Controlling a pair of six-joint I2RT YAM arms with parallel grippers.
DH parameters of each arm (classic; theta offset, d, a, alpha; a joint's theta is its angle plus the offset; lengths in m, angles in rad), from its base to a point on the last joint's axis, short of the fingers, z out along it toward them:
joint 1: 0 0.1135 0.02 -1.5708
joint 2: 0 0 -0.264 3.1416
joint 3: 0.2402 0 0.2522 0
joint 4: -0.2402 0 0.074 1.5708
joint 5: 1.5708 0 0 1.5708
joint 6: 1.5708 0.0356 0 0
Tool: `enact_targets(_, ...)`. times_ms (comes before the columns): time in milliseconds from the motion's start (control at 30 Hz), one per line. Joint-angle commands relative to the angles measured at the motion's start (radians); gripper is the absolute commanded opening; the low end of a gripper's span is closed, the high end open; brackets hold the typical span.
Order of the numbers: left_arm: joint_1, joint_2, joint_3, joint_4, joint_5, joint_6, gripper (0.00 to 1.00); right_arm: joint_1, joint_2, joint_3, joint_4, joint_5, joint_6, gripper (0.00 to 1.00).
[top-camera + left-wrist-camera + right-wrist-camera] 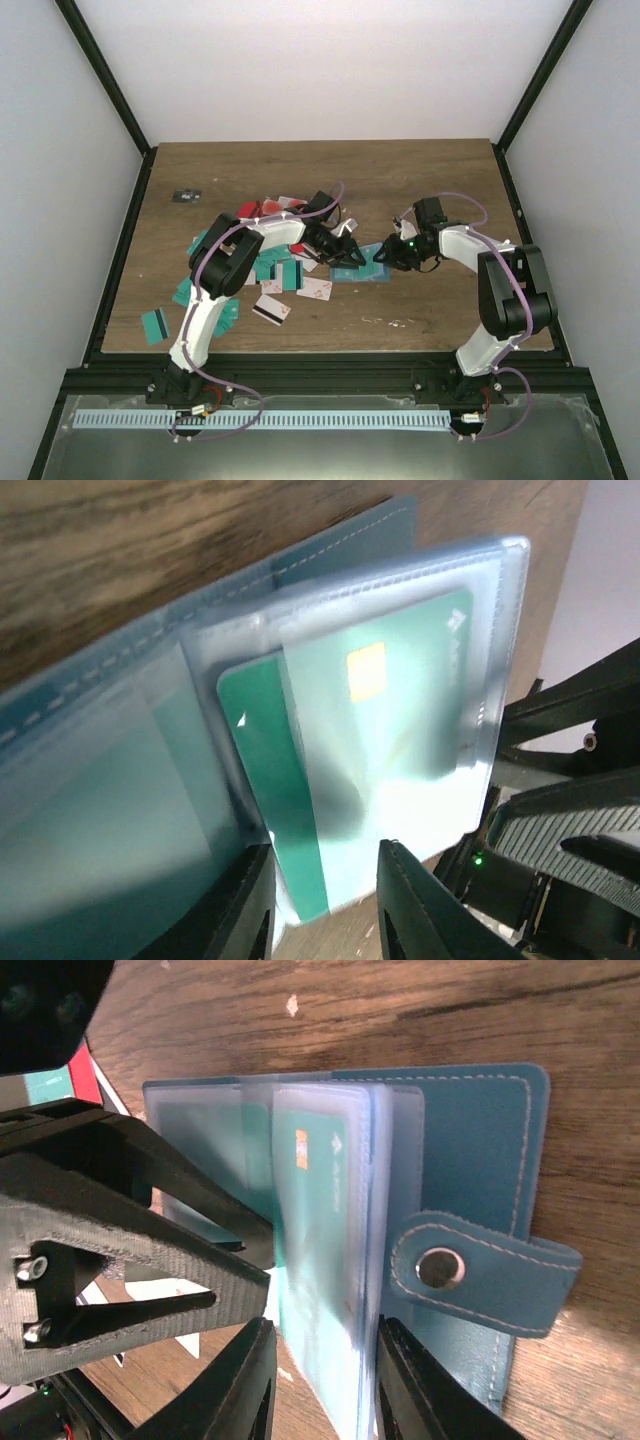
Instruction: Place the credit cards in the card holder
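Left hand: fingers narrowly parted, straddling the lower edge of a teal credit card set partly in a clear sleeve of the card holder. The card bears a gold chip and a white triangular logo; the wordmark is blurred and unreadable. Right hand: fingers flank the sleeves, grip cannot be told. The holder lies open mid-bench, snap strap outward. Loose credit cards are scattered on the left arm's side.

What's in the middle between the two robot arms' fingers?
The open card holder, a teal card partly in a clear pocket. The top view shows it between them, the wrist views too.
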Motion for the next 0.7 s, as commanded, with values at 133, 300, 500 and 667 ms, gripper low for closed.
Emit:
enact_targets(133,-0.005,-0.066,-0.037,-0.155,-0.086,0.079,0.37,0.003,-0.042,0.003,-0.043,0.058,0.027,0.32)
enact_targets(300,-0.004,-0.091,-0.035,-0.164,-0.093,0.102,0.35,0.003,-0.079,0.012,-0.055,0.061,0.027,0.33)
enact_targets(500,-0.004,-0.101,-0.01,-0.169,-0.089,0.111,0.29,0.003,-0.104,-0.005,-0.034,0.011,0.025,0.34)
enact_targets(667,-0.002,-0.133,0.007,-0.182,-0.101,0.111,0.31,0.003,-0.106,-0.009,-0.012,-0.046,0.024,0.36)
